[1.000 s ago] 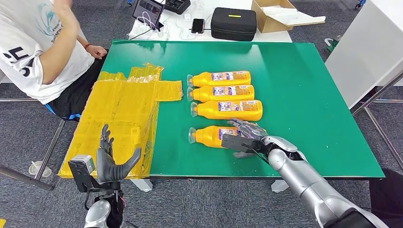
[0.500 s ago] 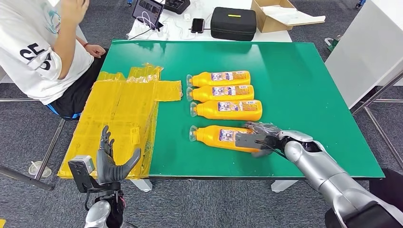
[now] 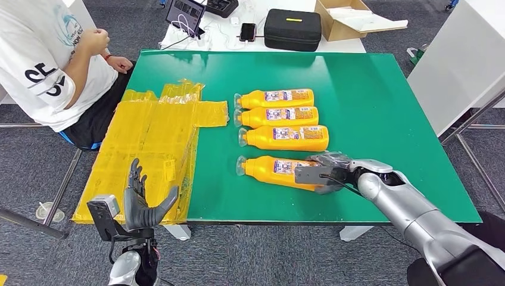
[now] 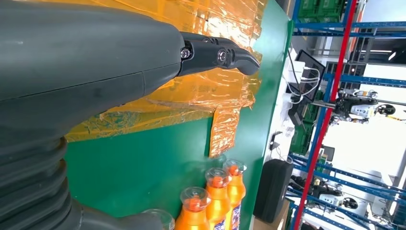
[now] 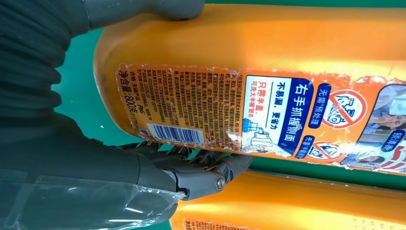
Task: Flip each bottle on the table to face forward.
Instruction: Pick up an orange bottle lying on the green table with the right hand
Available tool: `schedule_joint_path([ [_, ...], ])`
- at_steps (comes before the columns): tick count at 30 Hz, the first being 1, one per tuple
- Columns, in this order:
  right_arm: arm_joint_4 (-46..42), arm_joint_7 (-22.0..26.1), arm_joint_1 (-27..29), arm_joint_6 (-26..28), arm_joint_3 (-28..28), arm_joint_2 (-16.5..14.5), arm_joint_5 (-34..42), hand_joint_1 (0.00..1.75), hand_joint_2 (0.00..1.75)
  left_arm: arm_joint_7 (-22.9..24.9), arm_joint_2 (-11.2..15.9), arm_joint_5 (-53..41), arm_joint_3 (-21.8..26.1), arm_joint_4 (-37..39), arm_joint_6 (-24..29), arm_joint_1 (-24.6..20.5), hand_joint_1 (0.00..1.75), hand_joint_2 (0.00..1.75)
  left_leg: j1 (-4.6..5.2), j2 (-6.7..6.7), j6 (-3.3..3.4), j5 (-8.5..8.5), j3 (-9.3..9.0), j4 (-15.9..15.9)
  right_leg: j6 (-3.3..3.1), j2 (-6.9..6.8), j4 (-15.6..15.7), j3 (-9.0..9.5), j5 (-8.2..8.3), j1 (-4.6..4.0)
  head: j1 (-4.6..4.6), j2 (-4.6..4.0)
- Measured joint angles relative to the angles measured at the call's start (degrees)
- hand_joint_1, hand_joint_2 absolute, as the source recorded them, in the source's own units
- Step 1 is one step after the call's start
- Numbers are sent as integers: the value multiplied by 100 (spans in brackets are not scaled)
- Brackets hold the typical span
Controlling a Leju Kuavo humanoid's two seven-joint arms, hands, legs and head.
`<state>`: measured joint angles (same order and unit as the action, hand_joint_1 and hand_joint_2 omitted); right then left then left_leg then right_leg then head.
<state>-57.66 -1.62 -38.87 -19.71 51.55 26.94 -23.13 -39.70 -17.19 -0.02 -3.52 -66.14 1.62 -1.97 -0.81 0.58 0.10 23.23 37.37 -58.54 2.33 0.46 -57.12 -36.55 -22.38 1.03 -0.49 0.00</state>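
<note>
The left hand [image 3: 140, 199] hovers at the lower left of the head view, off the near table edge, with fingers spread and holding nothing. It is well apart from every bottle.

The right hand [image 3: 326, 173] sits at the lower centre-right of the head view and grasps the base end of the nearest bottle [image 3: 277, 171]. In the right wrist view the thumb lies over one side of this bottle [image 5: 268, 52] and the dark fingers [image 5: 201, 167] curl under the other side, at the edge of the printed back label with its barcode.

The long axis of the nearest bottle runs left to right across the head view, with the cap at the left and the base at the right, inside the hand. The body is slightly skewed against the row beyond it. Judgement: the coming move is a roll about this long axis, and the right hand is the nearer hand by far.

Open room: bare green table [image 3: 387, 119] lies to the right of the row and between the nearest bottle and the near edge. The next bottle [image 3: 286, 137] lies close beyond it; this side allows little clearance. Two further bottles [image 3: 277, 107] lie beyond, close together, caps left. Yellow plastic sheeting [image 3: 155, 143] covers the left part of the table.
</note>
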Motion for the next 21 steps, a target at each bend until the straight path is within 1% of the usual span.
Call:
schedule_joint_path([
  [8,64,46,106,390,104,-64,66,175,175,-5,-28,70,0,68,-32,-11,0,175,0,0,0,1,-1,0,0,1,0,-1,0,0,0,1],
  [14,81,136,177,532,81,-78,144,175,175,-7,-34,80,0,93,-44,-14,0,175,0,-1,0,1,-7,0,0,1,1,2,0,0,0,1],
  [17,-43,464,499,916,-161,-81,368,175,175,-20,-34,108,0,94,-56,-10,0,175,-1,2,0,1,-8,0,0,-2,0,6,0,-1,1,0],
  [19,-299,866,924,1283,-505,-122,486,175,175,-28,-34,126,0,88,-57,2,0,175,-2,8,0,1,-1,0,0,-8,0,6,-1,-2,0,0],
  [21,-681,1391,1446,1652,-994,-280,494,175,175,-33,-33,133,0,55,-48,40,0,175,-4,15,0,2,7,1,0,-12,-1,2,-2,-4,0,0],
])
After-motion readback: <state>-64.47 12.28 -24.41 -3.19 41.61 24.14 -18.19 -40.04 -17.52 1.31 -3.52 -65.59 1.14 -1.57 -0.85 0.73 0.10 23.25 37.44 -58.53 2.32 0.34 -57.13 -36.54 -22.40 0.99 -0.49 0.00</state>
